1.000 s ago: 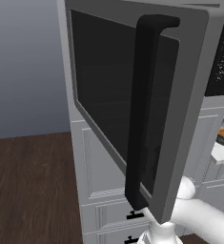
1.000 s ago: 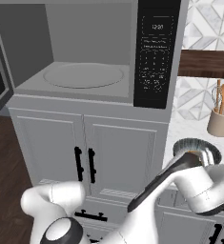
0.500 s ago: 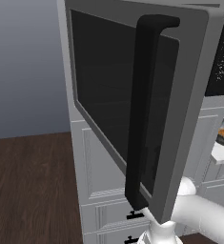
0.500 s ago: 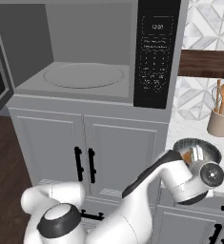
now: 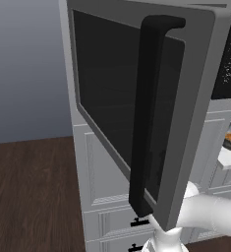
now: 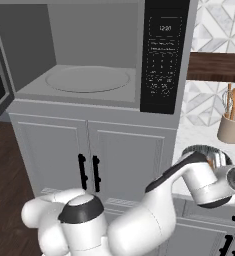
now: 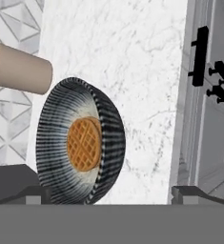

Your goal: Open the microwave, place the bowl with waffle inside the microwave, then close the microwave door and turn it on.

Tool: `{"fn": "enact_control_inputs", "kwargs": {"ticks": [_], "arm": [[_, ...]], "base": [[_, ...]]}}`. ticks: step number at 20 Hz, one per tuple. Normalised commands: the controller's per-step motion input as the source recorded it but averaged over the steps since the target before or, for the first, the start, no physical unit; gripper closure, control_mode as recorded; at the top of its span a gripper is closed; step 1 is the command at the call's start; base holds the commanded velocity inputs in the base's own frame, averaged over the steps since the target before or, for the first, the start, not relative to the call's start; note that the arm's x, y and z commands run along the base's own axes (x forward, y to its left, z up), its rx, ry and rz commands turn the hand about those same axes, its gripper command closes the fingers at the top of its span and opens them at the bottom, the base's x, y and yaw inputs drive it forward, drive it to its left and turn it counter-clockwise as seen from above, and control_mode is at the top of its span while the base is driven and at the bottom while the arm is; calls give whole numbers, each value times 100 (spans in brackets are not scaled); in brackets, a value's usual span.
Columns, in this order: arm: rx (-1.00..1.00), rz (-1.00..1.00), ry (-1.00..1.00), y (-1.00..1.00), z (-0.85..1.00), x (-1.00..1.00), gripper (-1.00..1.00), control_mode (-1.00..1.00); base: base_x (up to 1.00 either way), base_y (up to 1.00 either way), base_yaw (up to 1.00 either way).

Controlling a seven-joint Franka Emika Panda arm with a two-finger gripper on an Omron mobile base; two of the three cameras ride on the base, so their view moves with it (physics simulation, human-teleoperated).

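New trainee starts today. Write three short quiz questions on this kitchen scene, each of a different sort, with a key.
1. True or false: the microwave door stands open.
2. Multiple choice: the waffle lies (A) on the microwave's glass turntable, (B) in the bowl on the marble counter, (C) between the jaws.
3. Fill in: the beige holder at the back of the counter holds wooden ____.

Key: 1 true, the microwave cavity shows bare. 2 B, with the gripper jaws spread wide on either side of the bowl and gripping nothing. 3 utensils.
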Motion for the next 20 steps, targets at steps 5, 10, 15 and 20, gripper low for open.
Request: {"fn": "enact_control_inputs", "kwargs": {"ticks": [5, 10, 15, 20], "arm": [[1, 11, 5, 0, -35, 7, -100, -100], [3, 12, 0, 0, -9, 29, -100, -100], [3, 9, 2, 0, -8, 40, -100, -100], [3, 6, 6, 0, -25, 29, -100, -100]], "base": [[0, 0, 0], [0, 0, 0], [0, 0, 0], [0, 0, 0]]}}
